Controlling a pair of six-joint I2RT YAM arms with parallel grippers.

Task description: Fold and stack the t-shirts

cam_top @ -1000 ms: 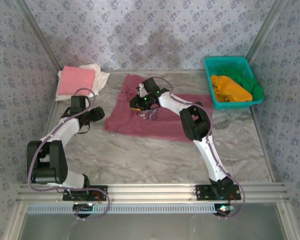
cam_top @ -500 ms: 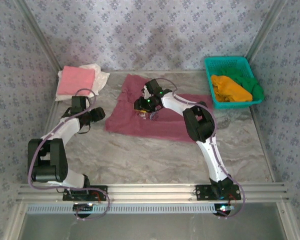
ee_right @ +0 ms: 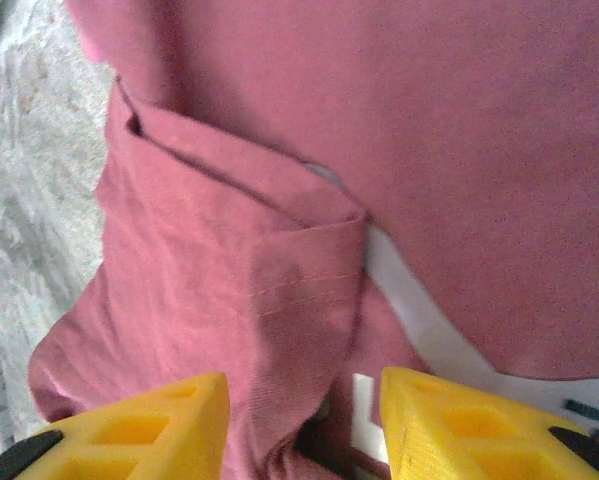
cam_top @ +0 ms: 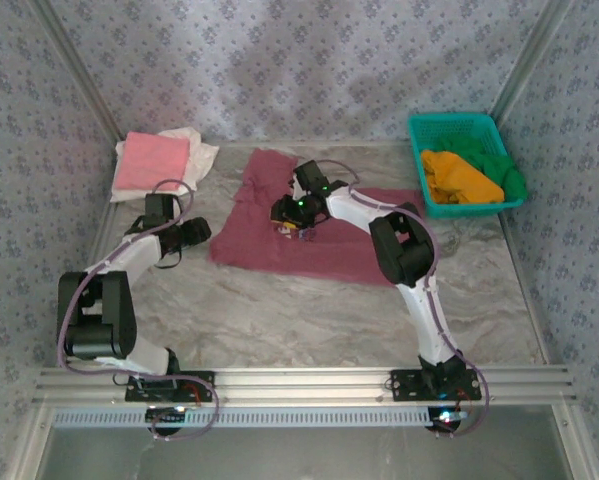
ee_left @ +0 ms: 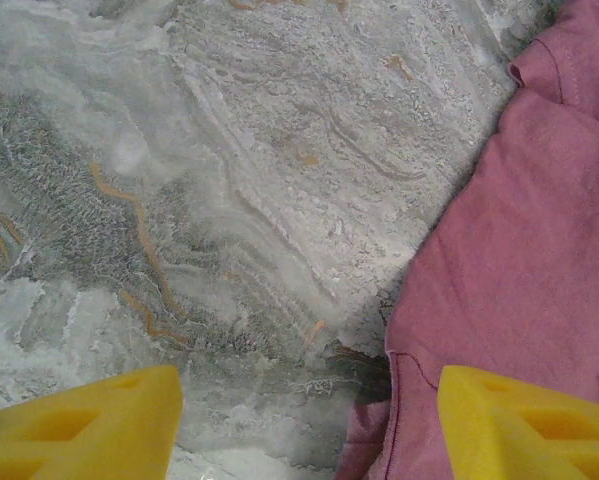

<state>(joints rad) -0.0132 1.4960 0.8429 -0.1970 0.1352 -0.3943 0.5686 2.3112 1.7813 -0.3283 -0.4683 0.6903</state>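
The maroon t-shirt [cam_top: 329, 245] lies spread on the middle of the table, its white print [ee_right: 429, 335] partly showing. My right gripper [cam_top: 287, 213] hangs over its left half, part open over a raised fold of the sleeve [ee_right: 279, 290] that runs between the yellow fingers [ee_right: 479, 425]. My left gripper [cam_top: 197, 232] stands open just off the shirt's left edge. In the left wrist view the shirt's hem [ee_left: 519, 250] lies by the right finger, and bare table shows between the fingers. A folded pink tee [cam_top: 151, 160] rests on a cream one [cam_top: 197, 148] at the back left.
A teal mesh basket [cam_top: 454, 120] at the back right holds an orange tee [cam_top: 461, 178] and a green one [cam_top: 509, 178]. Patterned walls close in the back and sides. The marble table [cam_top: 309, 310] runs from the shirt to the arm bases.
My right gripper has moved a little to the right over the shirt. The left gripper has barely moved.
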